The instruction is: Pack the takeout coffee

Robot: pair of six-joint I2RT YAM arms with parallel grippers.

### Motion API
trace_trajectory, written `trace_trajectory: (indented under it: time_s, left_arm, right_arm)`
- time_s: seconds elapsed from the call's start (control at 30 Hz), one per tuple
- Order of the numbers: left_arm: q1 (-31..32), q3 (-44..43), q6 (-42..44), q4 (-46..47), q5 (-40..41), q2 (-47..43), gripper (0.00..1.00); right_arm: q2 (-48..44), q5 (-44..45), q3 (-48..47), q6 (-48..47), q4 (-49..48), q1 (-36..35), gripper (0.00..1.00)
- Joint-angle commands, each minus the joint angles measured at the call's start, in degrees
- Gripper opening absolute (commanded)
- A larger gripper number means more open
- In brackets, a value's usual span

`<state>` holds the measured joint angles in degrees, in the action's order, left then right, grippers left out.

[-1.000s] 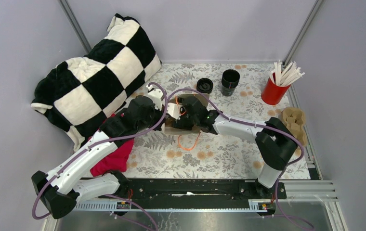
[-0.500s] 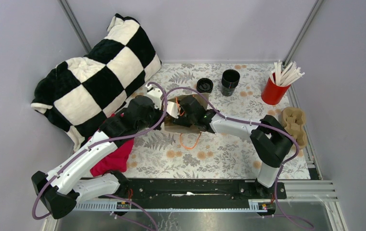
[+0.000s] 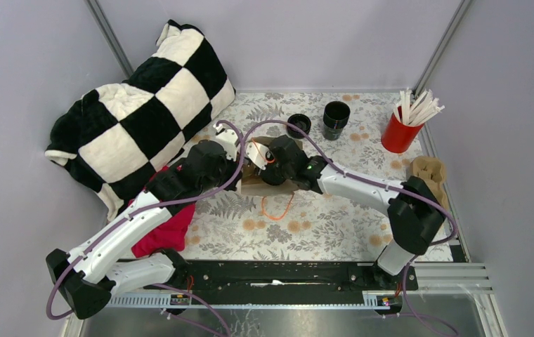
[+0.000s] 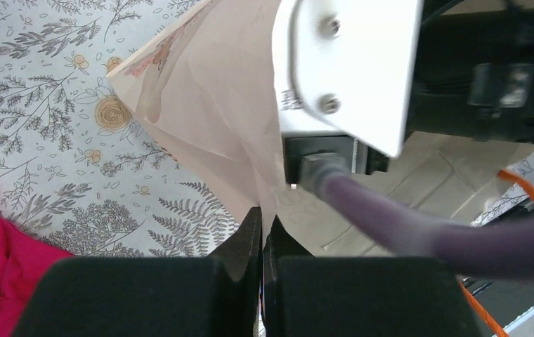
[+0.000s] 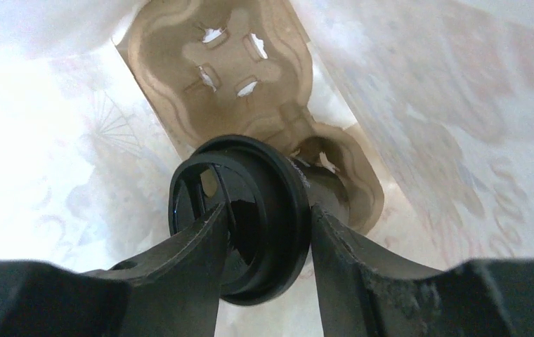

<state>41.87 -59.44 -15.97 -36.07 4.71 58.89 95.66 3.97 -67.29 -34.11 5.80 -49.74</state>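
Note:
The takeout coffee, a black cup with a round black lid, sits in a brown cardboard cup carrier inside the paper bag. My right gripper reaches into the bag and is shut on the cup at its lid. From above, only the right wrist shows at the bag's mouth. My left gripper is shut on the edge of the paper bag and holds the mouth up, with the right arm's white wrist plate just beyond it.
A stack of black cups and a stack of black lids stand at the back. A red cup with white sticks and spare carriers are at the right. A checkered blanket and red cloth lie at the left.
The right wrist has shifted a little back and to the right at the bag's mouth, and its elbow has swung right. The left arm has held still on the bag.

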Motion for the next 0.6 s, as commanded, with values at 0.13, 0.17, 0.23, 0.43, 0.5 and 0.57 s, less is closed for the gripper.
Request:
trace_trajectory:
  time_s: [0.13, 0.17, 0.23, 0.43, 0.5, 0.57]
  left_arm:
    - [0.4, 0.1, -1.2, 1.4, -0.7, 0.2, 0.0]
    - [0.4, 0.1, -1.3, 1.4, -0.9, 0.3, 0.0]
    - [0.5, 0.0, -1.3, 1.4, -0.9, 0.3, 0.0]
    - [0.5, 0.1, -1.6, 0.9, -0.1, 0.7, 0.0]
    - [0.5, -0.4, -1.6, 0.5, 0.0, 0.9, 0.0]
    - [0.5, -1.7, -1.5, -0.6, 0.3, 1.7, 0.0]
  right_arm:
    - [-6.7, -1.0, -1.3, 4.8, 0.7, 0.3, 0.3]
    - [-7.0, -1.1, -1.4, 5.4, 0.9, 0.3, 0.3]
    - [-7.7, -1.0, -1.4, 6.4, 0.7, 0.3, 0.29]
    - [-9.5, -0.6, -2.2, 12.3, -0.3, 0.3, 0.28]
    - [-10.4, -0.9, -2.0, 14.5, -1.4, 0.3, 0.28]
    - [-10.9, -1.3, -2.3, 16.7, -1.8, 0.3, 0.27]
